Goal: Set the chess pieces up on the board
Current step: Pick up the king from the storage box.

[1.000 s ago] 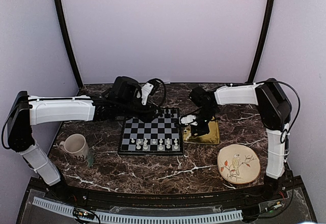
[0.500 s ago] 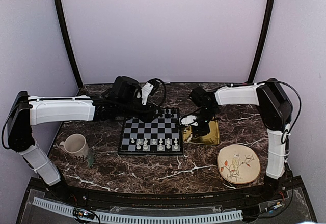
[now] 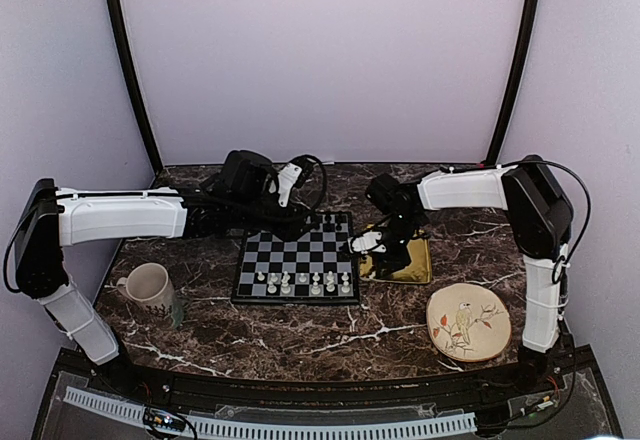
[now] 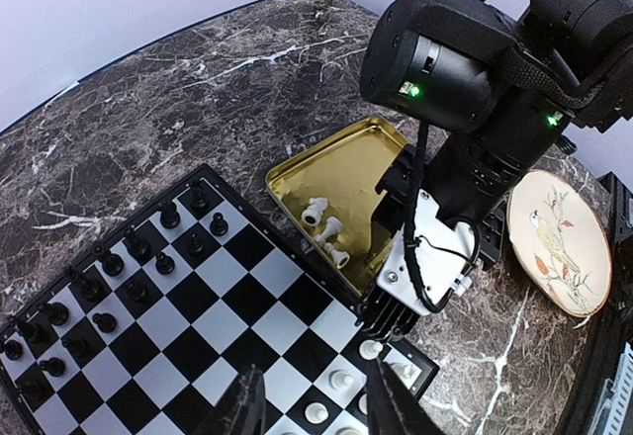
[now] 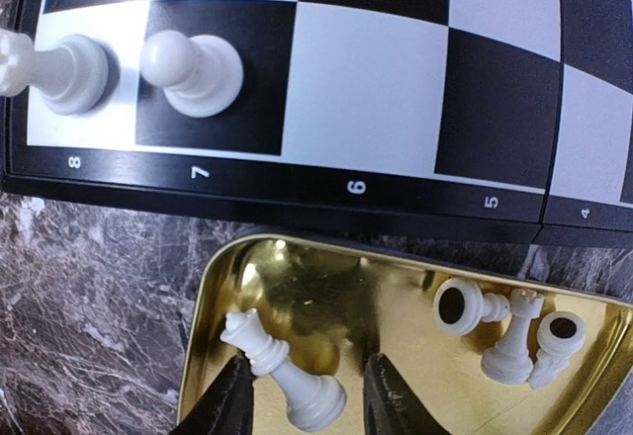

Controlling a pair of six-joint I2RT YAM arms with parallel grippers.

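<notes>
The black and grey-silver board (image 3: 297, 257) lies mid-table, with white chess pieces (image 3: 300, 282) on its near rows and black ones (image 3: 325, 223) on its far rows. My right gripper (image 3: 385, 250) is open and low inside the gold tray (image 3: 415, 272). In the right wrist view its fingers (image 5: 229, 395) straddle a white queen (image 5: 282, 376) lying on its side; the gripper (image 5: 307, 400) is not closed on it. Three more white pieces (image 5: 509, 331) lie in the tray (image 5: 396, 297). My left gripper (image 4: 315, 395) is open and empty above the board (image 4: 198, 297).
A cream mug (image 3: 150, 287) stands left of the board. A round bird-painted plate (image 3: 468, 322) lies at the near right, also in the left wrist view (image 4: 559, 242). The right arm's wrist (image 4: 435, 247) hangs over the tray beside the board's corner.
My right gripper has shifted slightly left, toward the board-side end of the tray. The left arm has not moved.
</notes>
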